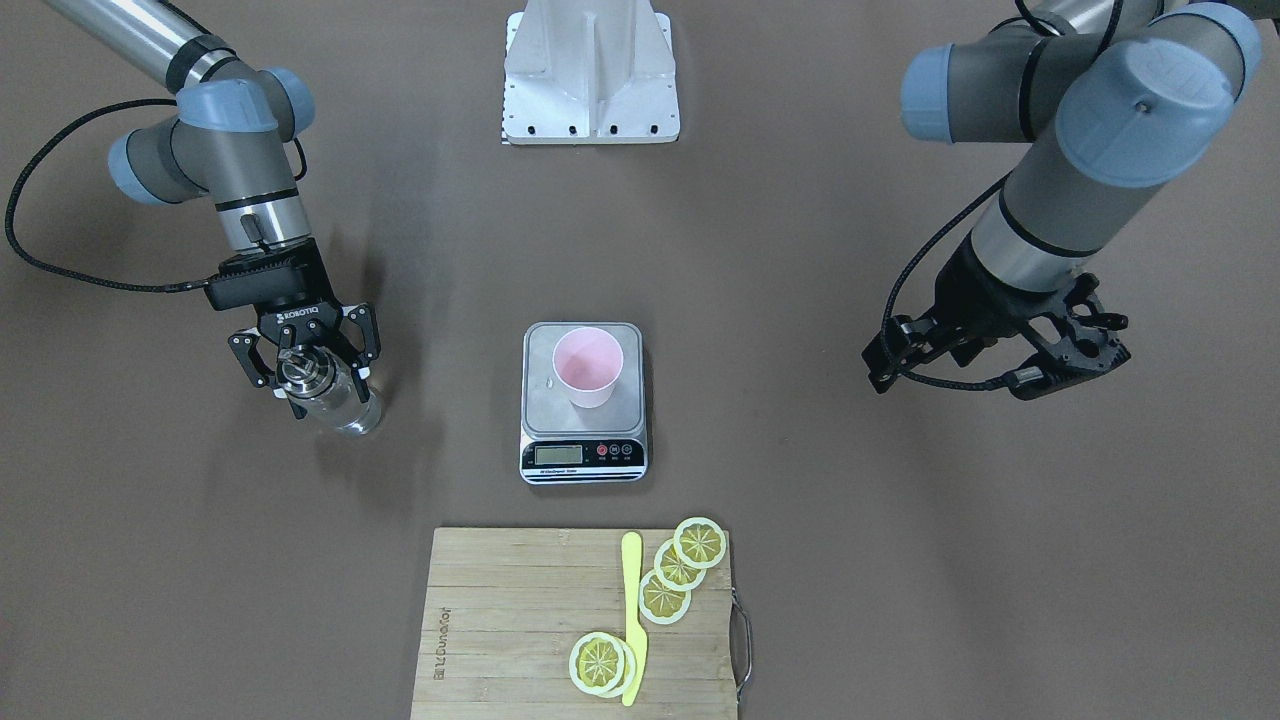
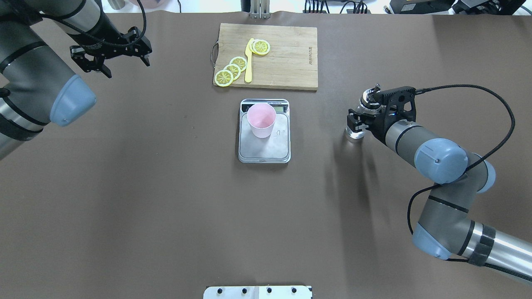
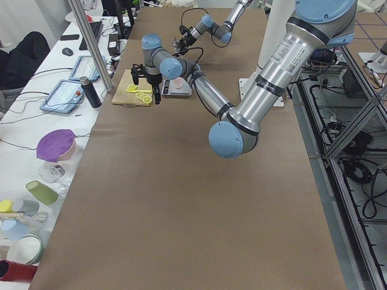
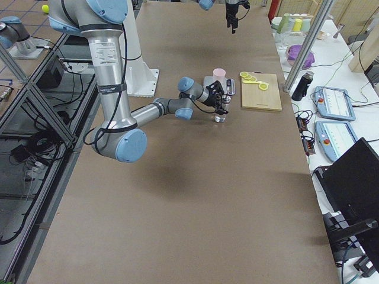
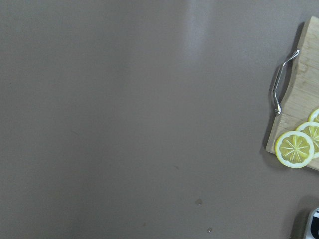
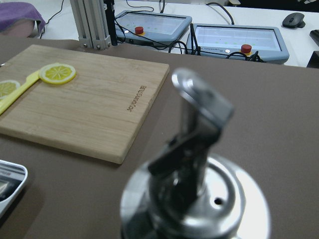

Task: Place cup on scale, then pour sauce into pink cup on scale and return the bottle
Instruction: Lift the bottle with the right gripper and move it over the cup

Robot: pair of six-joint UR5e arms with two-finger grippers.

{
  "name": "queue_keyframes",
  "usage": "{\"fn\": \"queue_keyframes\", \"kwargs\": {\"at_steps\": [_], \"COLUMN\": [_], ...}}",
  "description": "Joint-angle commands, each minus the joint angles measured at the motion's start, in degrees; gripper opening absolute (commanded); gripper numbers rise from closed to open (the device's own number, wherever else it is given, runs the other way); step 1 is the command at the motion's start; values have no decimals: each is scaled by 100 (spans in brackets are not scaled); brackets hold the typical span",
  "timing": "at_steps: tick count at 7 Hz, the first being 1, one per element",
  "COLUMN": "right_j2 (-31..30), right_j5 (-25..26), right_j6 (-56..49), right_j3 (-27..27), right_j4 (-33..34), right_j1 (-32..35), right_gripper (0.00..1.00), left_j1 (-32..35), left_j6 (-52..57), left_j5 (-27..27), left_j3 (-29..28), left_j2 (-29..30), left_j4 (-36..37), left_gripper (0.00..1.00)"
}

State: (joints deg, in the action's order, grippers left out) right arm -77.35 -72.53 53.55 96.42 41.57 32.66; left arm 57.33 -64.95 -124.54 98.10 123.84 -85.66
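- The cup (image 1: 588, 365) stands upright on the scale (image 1: 540, 405), mid-table and towards the far edge.
- The cutting board (image 1: 520, 600) lies at that far edge, just beyond the scale.
- The bottle (image 1: 345, 410) stands on the table towards the right edge, well apart from the scale.
- My right tool (image 1: 308, 372) sits over the bottle; its fingers look apart on either side of the neck, though contact is hard to judge.
- My left tool (image 1: 1078, 352) hangs apart near the far left corner, holding nothing.

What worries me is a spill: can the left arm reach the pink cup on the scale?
Probably yes: the left gripper hangs open and empty, only bare table lies between it and the cup on the scale, and the right gripper is away at the bottle.
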Motion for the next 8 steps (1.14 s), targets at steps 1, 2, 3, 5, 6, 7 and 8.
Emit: {"fn": "queue_keyframes", "kwargs": {"at_steps": [1,2,3,5,6,7,8], "right_j2": [690,1148,1457,1766,1924,2013,2361], "right_j5": [10,254,901,2140,2703,3153,3740], "right_j6": [-368,-1329,-1965,-2977,-3095,-3140,-3201], "right_j3": [549,858,913,835,756,590,75], "right_j4": [1762,3029,3668,4574,5119,5403,5762], "right_j1": [274,276,41,-687,-1013,-1208,-1357], "right_gripper": [0,0,0,0,0,0,0], "left_j1": [32,224,391,786,1093,1140,1140], "left_j6": [0,9,392,2180,2667,2803,2804], "left_j5": [-9,-18,-27,-9,-18,-9,-9], "left_j3": [7,-2,7,77,69,34,7], "left_j2": [0,-17,-35,-709,-938,-1010,-1046], "left_j4": [-3,-21,57,-3,-12,-21,-30], "left_gripper": [98,98,98,98,98,98,98]}}
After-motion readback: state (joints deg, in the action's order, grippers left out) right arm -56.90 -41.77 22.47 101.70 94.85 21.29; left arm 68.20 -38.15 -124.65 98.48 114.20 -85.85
